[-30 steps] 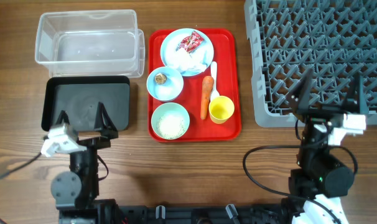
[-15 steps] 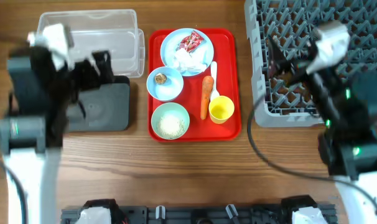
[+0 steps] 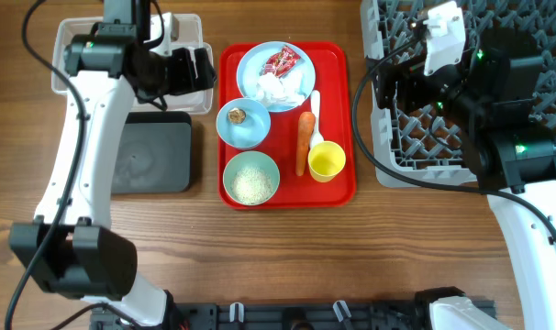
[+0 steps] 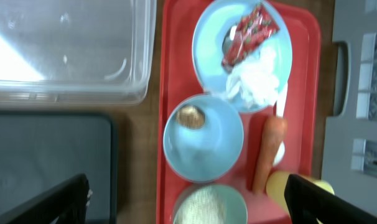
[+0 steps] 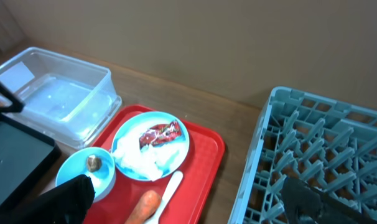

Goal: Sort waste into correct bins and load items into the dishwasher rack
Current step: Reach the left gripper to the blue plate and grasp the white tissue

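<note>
The red snack wrapper point(image 3: 281, 62), laid slantwise on the pale blue plate point(image 3: 251, 72), is found just rightward of the left pincer point(image 4: 187, 190) (spread wide, nothing held), judged the nearer one.

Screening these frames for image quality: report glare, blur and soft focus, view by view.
Overhead: sharp and evenly lit. Left wrist: the whole frame is slightly blurred, with a white glare patch on the clear bin. Right wrist: the plate and the rack look fairly crisp, with no strong glare.
</note>
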Controlling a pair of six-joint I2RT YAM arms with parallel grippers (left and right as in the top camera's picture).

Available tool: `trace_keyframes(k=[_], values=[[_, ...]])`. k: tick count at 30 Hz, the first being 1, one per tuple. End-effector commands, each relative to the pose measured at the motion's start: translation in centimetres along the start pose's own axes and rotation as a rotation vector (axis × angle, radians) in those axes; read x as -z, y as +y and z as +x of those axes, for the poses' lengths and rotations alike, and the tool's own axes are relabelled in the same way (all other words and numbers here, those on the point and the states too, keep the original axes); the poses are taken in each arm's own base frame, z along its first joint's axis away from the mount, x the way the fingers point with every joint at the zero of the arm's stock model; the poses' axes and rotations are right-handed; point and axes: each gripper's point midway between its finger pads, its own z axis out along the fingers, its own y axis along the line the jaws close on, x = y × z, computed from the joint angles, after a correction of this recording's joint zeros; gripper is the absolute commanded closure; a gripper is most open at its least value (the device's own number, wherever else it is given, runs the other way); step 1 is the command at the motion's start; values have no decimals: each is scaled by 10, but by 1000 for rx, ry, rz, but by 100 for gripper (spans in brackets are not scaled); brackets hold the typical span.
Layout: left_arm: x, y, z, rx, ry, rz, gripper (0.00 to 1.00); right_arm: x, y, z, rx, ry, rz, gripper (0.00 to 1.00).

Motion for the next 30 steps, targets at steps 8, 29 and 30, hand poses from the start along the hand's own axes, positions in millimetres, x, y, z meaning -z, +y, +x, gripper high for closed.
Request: trace_keyframes(k=[8,29,30], values=[[-85,-93,-40,-236,-176,41,0,2,1,5,-21,37,-9,0],[-238,-91,21,-498,-17,-157,51,-16,-1,33,-79,146,-21,1],[-238,-91,21,-497,-17,-157,68,-17,-1,33,-80,147,-22,2]])
